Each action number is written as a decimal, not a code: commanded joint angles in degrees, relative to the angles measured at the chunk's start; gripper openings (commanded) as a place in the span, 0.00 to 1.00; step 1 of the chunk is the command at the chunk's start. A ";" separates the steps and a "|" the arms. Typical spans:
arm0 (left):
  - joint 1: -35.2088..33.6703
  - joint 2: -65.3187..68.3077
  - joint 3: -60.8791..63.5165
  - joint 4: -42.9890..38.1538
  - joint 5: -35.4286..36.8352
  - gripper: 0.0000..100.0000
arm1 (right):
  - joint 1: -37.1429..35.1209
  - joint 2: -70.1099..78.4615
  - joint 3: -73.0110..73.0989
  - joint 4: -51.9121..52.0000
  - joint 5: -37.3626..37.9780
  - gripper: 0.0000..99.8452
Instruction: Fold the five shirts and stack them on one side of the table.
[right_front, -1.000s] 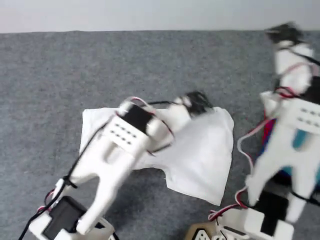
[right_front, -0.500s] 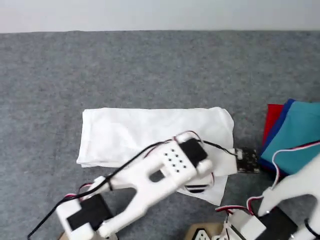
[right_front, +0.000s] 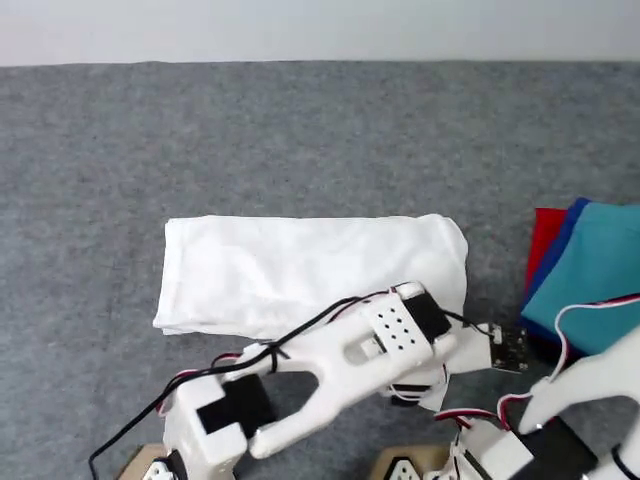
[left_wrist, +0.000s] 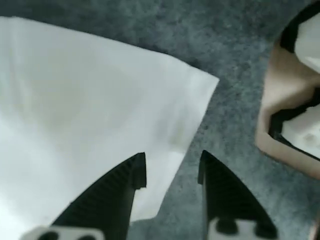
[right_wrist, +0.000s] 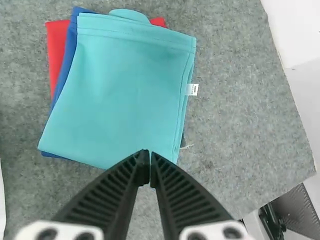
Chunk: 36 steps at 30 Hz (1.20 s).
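Note:
A white shirt (right_front: 300, 270) lies folded into a wide band in the middle of the grey table. My left arm (right_front: 390, 340) stretches low across its near right part. In the left wrist view my left gripper (left_wrist: 172, 172) is open just above the white shirt's corner (left_wrist: 195, 95), one finger over the cloth and one over the mat, holding nothing. At the right edge sits a stack with a teal shirt (right_front: 590, 275) on top of a blue shirt (right_front: 560, 255) and a red shirt (right_front: 538, 240). My right gripper (right_wrist: 146, 161) is shut and empty above the teal shirt (right_wrist: 120, 95).
The right arm (right_front: 600, 385) stands at the near right, beside the stack. Tan arm bases (right_front: 410, 465) line the near edge, one of them (left_wrist: 285, 100) close to the shirt corner. Bare grey mat (right_front: 300, 130) spreads behind the white shirt.
The left arm swung from over the white shirt's far right part to its near right corner. The right arm pulled back to the near right, uncovering the stack. The shirt now lies flat.

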 joint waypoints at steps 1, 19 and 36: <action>-0.18 1.49 -1.89 -2.37 0.53 0.18 | 1.45 -3.56 -3.08 2.42 -0.09 0.01; -0.35 4.84 -4.88 -3.78 2.55 0.01 | 1.45 -5.49 -3.08 2.42 -0.09 0.01; -11.34 5.45 -19.56 1.58 2.02 0.01 | 1.36 -5.14 -3.08 2.42 -0.09 0.01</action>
